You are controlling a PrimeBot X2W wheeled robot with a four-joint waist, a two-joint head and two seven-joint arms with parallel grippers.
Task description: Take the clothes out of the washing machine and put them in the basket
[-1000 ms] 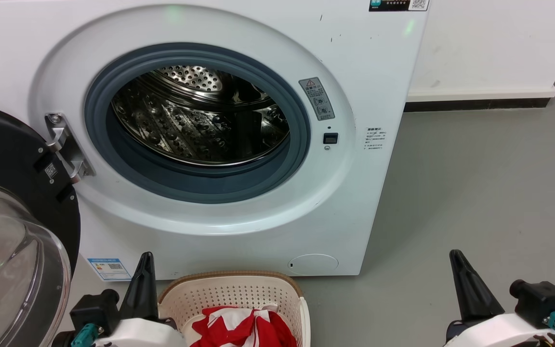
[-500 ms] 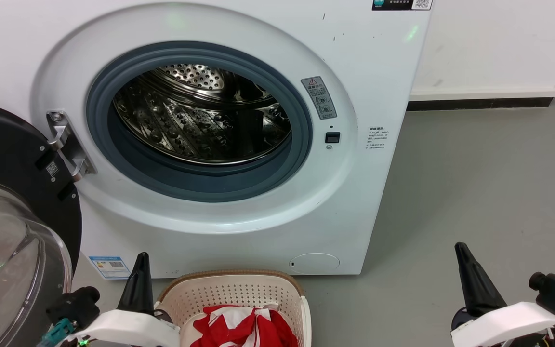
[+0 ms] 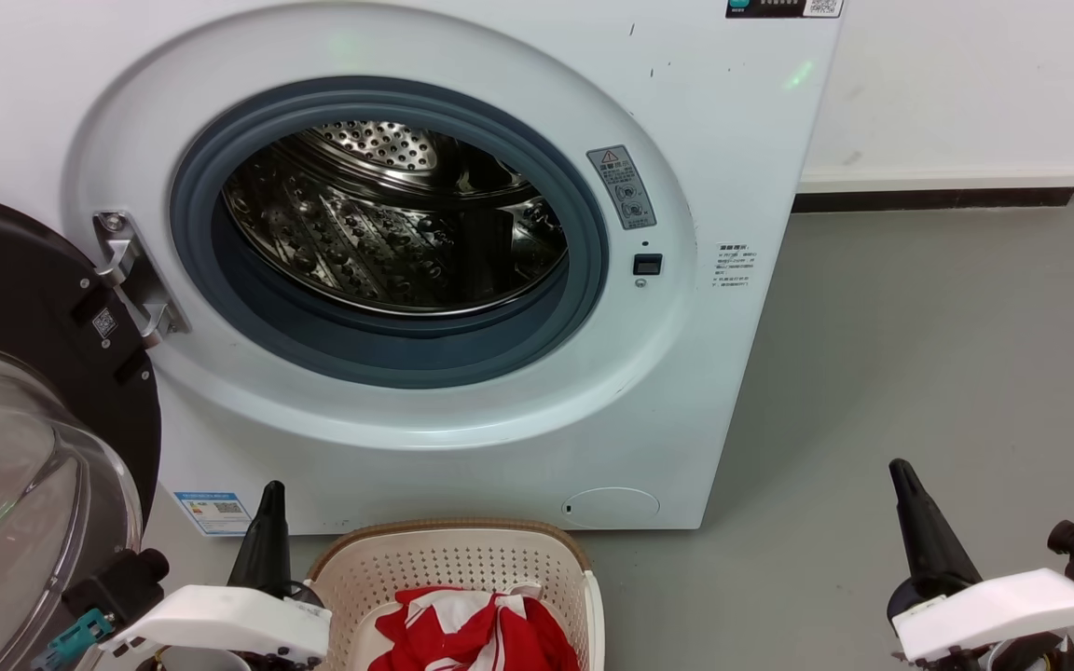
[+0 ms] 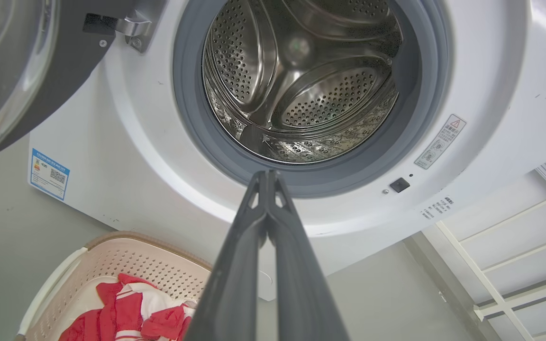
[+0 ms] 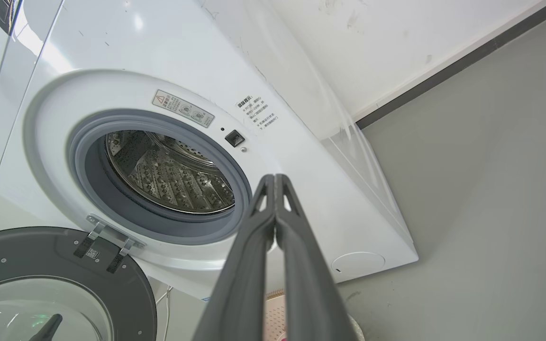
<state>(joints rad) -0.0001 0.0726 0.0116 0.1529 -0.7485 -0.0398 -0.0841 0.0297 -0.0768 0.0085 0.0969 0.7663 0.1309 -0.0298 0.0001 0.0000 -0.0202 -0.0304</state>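
The washing machine (image 3: 742,140) fills the head view with its round door (image 3: 24,438) swung open to the left. Its steel drum (image 3: 388,224) shows bare metal. Red clothes (image 3: 476,629) with white stripes lie in the cream basket (image 3: 448,559) on the floor in front of the machine. My left gripper (image 3: 270,489) is shut and stands just left of the basket. My right gripper (image 3: 901,466) is shut too, over the floor far right of the basket. In the left wrist view the left gripper (image 4: 267,173) points at the drum (image 4: 301,80), with the basket (image 4: 126,258) and clothes (image 4: 126,315) at lower left.
Grey floor (image 3: 947,373) spreads to the right of the machine up to a white wall with a dark skirting (image 3: 929,199). The open door (image 5: 59,284) stands out into the space left of the basket. A white rack (image 4: 529,246) shows at right in the left wrist view.
Both arms have mostly turned in place, the right one drifting rightward. The camera has shifted slightly. Clothes and basket lie as before.
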